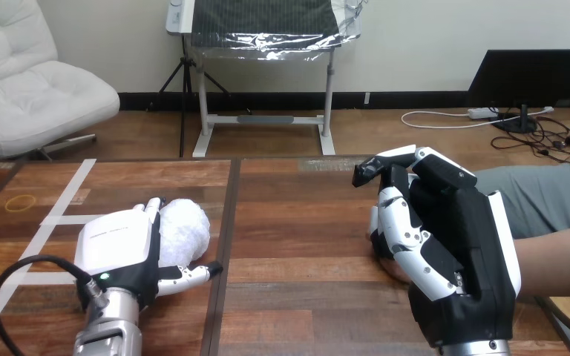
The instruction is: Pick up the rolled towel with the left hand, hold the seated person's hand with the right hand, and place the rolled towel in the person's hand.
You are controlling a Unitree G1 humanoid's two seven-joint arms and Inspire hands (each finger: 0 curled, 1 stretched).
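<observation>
The rolled towel (185, 226), white and fluffy, lies on the wooden table (304, 237) left of the middle seam. My left hand (119, 248) rests against its left side. The fingers point away along the left side of the roll and the thumb reaches under its near side. At the right, my right hand (453, 245) is raised with its thumb side toward the camera. It stands in front of the end of the person's forearm (564, 256), which comes in from the right edge. The person's hand is mostly hidden behind my right hand, so I cannot tell whether there is a hold.
A yellow rubber band (21, 202) lies near the table's far left corner. White tape lines (48, 226) cross the left board. A dark seam (226, 245) splits the tabletop. The table's far edge runs just behind my right hand.
</observation>
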